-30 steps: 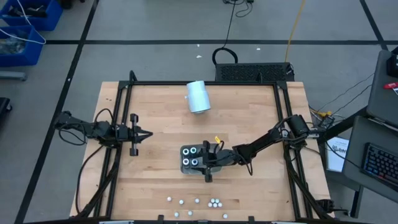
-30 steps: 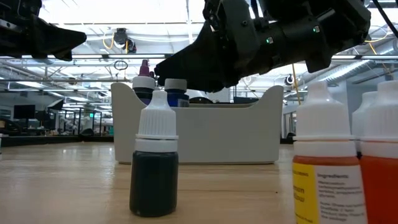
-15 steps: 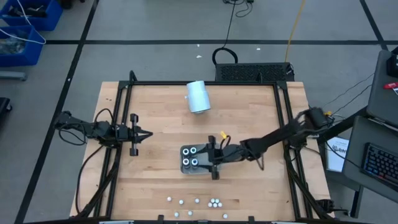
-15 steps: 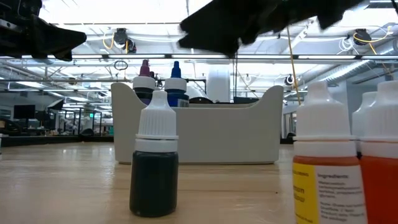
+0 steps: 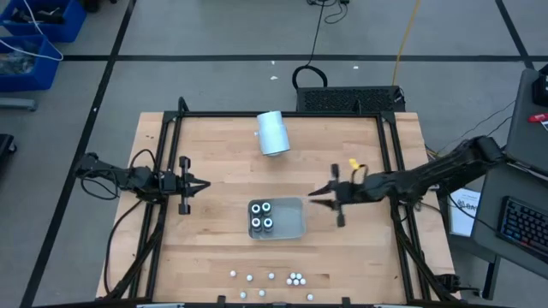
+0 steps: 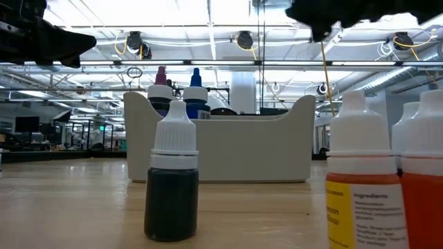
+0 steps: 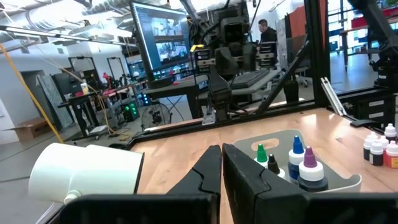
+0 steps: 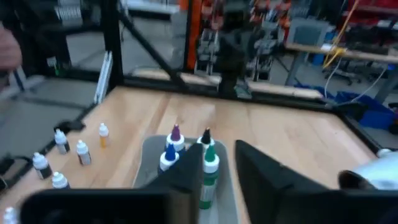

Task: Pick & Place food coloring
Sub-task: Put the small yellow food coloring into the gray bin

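From overhead we look straight down on the whole tabletop (image 5: 223, 171) and both arms. Our low camera sits at tabletop level, very close to the loose bottles (image 6: 172, 181), facing the tray (image 6: 228, 149) and the room beyond. Each wrist camera looks forward past its own fingers. All four views share that tray.

Four bottles (image 5: 266, 216) in tray (image 5: 291, 224); cylinder (image 5: 273, 133) behind tray.
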Controlling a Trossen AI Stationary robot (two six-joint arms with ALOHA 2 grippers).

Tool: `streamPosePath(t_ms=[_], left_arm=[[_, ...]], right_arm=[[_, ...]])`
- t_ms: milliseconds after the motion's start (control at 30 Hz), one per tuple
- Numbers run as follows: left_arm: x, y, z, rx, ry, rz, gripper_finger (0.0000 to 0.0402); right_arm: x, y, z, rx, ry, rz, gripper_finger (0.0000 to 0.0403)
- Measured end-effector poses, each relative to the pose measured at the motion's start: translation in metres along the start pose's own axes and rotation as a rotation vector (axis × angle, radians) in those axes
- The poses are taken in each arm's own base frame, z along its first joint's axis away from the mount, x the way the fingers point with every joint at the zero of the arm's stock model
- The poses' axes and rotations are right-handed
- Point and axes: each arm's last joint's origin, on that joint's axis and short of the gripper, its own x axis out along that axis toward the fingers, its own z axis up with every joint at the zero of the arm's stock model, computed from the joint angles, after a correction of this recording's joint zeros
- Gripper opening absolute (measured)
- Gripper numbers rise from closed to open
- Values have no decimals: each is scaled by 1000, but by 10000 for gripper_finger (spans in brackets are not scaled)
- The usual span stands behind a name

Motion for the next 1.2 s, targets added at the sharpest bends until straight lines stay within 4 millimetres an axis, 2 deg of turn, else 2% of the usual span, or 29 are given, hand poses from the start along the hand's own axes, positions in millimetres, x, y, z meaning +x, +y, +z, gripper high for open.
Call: streamPosePath(t_ms=[100, 300, 533, 733, 933, 1200], left_arm=[[0, 0, 0, 0, 0, 0, 24], [0, 0, 0, 0, 0, 0, 24], [0, 0, 0, 1, 0, 0, 24], [0, 0, 0, 1, 0, 0, 24], [0, 0, 0, 1, 0, 0, 24], [0, 0, 0, -6, 0, 0, 24]], right_arm=[[-25, -4, -6, 12, -101, 45, 10], [-66, -13, -28, 56, -280, 55, 7], [-95, -28, -37, 122, -289, -27, 1], [-100, -29, -49, 138, -273, -31, 1], [-98, -28, -71, 156, -276, -29, 0], [-99, -28, -68, 121, -314, -36, 0]])
